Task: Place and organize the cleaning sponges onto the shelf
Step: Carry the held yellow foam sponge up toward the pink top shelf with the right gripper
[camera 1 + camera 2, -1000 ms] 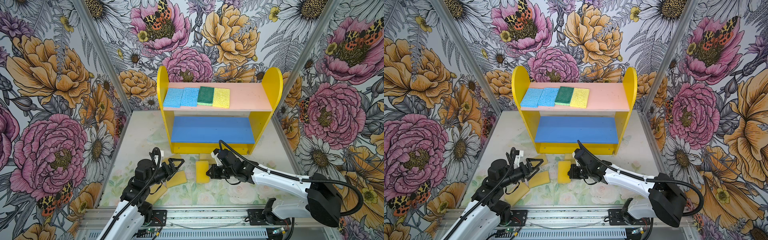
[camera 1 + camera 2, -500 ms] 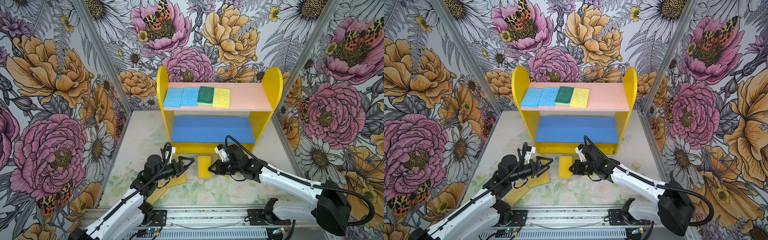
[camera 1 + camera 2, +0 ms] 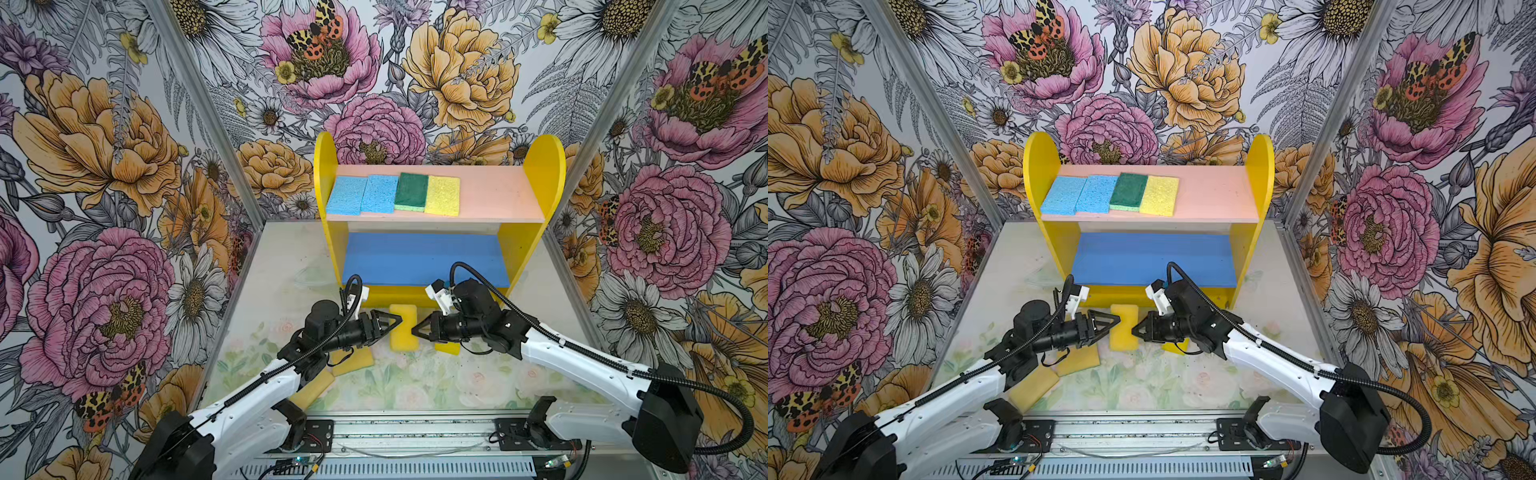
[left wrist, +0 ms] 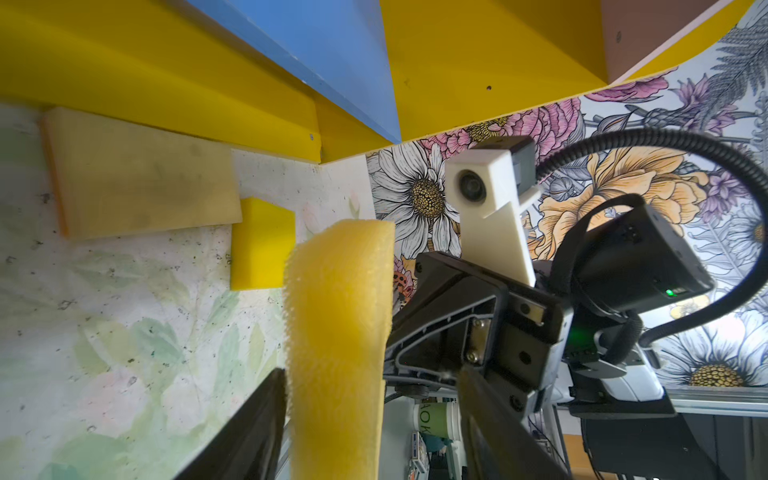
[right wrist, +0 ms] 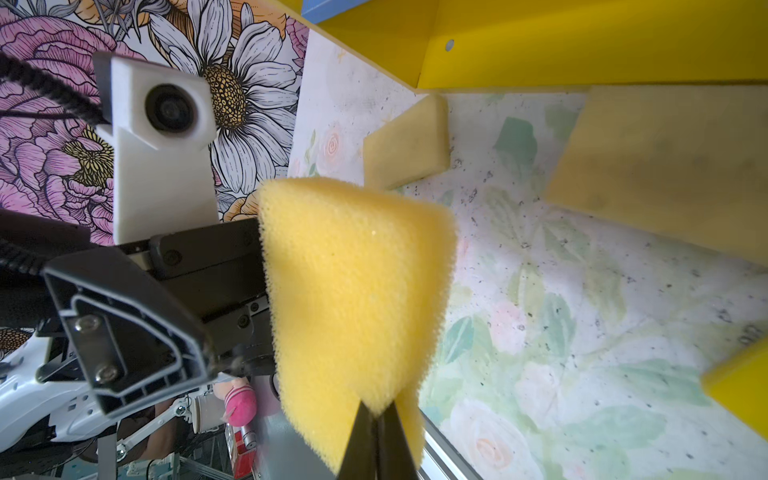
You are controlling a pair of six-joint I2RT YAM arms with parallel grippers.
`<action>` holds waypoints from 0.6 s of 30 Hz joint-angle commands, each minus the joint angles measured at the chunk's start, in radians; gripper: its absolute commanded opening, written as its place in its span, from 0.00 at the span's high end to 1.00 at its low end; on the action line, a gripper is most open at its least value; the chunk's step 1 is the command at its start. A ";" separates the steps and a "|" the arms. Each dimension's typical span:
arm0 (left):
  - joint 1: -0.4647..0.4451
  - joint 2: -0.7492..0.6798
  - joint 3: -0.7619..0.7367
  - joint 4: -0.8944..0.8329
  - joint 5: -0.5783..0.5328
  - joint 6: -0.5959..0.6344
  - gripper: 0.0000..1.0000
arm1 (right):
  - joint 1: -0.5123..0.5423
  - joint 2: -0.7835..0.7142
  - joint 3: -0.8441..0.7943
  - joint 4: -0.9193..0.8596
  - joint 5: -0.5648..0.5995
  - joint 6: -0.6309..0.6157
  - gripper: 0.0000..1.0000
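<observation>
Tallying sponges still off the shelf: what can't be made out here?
Small bright yellow foam block sponge: mostly under the right hand in both top views; cut by the edge in the right wrist view.
Tan flat rectangular sponge against the yellow wooden shelf: hidden by the right arm in both top views.
Nearest tan sponge: one end under the left arm in both top views.

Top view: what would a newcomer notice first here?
The yellow sponge stands out, held between both arms in front of the shelf: the right gripper pinches its edge while the left gripper straddles it, jaws open. Behind, a row of four sponges lines the pink upper board, against loud floral walls.
</observation>
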 commanded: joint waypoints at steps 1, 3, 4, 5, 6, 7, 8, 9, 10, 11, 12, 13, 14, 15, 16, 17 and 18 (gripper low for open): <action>-0.008 0.008 0.025 0.075 -0.007 0.006 0.47 | -0.004 -0.022 0.032 0.015 -0.022 -0.005 1.00; -0.008 0.013 0.024 0.087 -0.008 0.006 0.63 | -0.003 -0.022 0.029 0.016 -0.023 -0.001 1.00; -0.010 0.016 0.022 0.092 -0.008 0.004 0.69 | -0.004 -0.023 0.031 0.016 -0.023 0.002 1.00; -0.010 0.020 0.021 0.095 -0.007 0.004 0.73 | -0.003 -0.026 0.030 0.017 -0.021 0.005 1.00; -0.010 0.021 0.020 0.098 -0.006 0.005 0.76 | -0.003 -0.029 0.033 0.016 -0.022 0.009 1.00; -0.010 0.023 0.019 0.100 -0.006 0.005 0.77 | -0.004 -0.031 0.034 0.017 -0.022 0.011 0.98; -0.010 0.023 0.016 0.102 -0.007 0.003 0.78 | -0.003 -0.033 0.037 0.016 -0.020 0.012 0.95; -0.010 0.022 0.015 0.106 -0.008 0.002 0.80 | -0.003 -0.037 0.038 0.016 -0.021 0.017 0.92; -0.010 0.021 0.013 0.109 -0.010 0.001 0.82 | -0.003 -0.039 0.037 0.017 -0.021 0.019 0.88; -0.009 0.018 0.010 0.111 -0.012 -0.001 0.85 | -0.003 -0.044 0.038 0.016 -0.021 0.025 0.84; -0.008 0.014 0.010 0.113 -0.013 -0.005 0.86 | -0.004 -0.050 0.037 0.015 -0.018 0.031 0.78; -0.006 0.009 0.009 0.113 -0.015 -0.006 0.86 | -0.004 -0.054 0.034 0.016 -0.013 0.038 0.73; -0.003 0.005 0.006 0.114 -0.018 -0.010 0.86 | -0.002 -0.061 0.030 0.017 -0.009 0.044 0.68; 0.001 -0.001 0.004 0.116 -0.021 -0.013 0.86 | -0.002 -0.066 0.028 0.017 -0.007 0.050 0.63; 0.004 -0.004 0.001 0.117 -0.023 -0.017 0.86 | -0.002 -0.072 0.025 0.017 -0.007 0.054 0.60; 0.008 -0.008 -0.001 0.120 -0.024 -0.020 0.86 | -0.002 -0.078 0.022 0.017 -0.006 0.060 0.56; 0.012 -0.012 -0.002 0.124 -0.024 -0.023 0.86 | -0.001 -0.083 0.019 0.018 -0.005 0.064 0.53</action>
